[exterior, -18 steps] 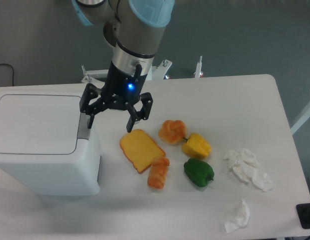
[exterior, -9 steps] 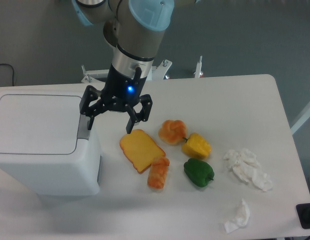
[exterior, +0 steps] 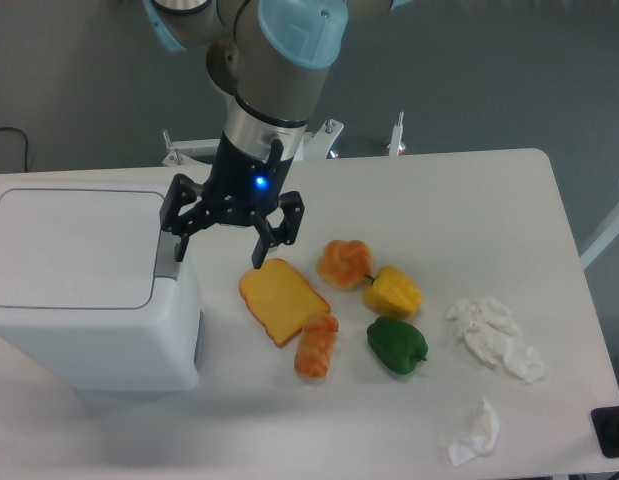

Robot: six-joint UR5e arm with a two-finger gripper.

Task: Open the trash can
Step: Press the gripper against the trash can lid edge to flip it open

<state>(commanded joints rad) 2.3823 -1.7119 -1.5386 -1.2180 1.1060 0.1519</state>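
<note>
The trash can [exterior: 84, 290] is a large white boxy bin at the left of the table, its flat lid [exterior: 74, 248] down. A grey push tab [exterior: 168, 257] sits at the lid's right edge. My gripper [exterior: 220, 248] is open, pointing down. Its left finger [exterior: 179, 240] hangs right over the grey tab; I cannot tell if it touches. Its right finger [exterior: 260, 251] hangs over the table beside the bin, just above a yellow bread slice [exterior: 282, 299].
Toy food lies right of the bin: the bread slice, a croissant [exterior: 316, 346], a bun [exterior: 344, 263], a yellow pepper [exterior: 393, 292], a green pepper [exterior: 396, 345]. Crumpled white tissues [exterior: 494, 335] lie at the right, another [exterior: 474, 433] near the front edge.
The gripper has not moved; it is still above the grey tab. The lid stays down.
</note>
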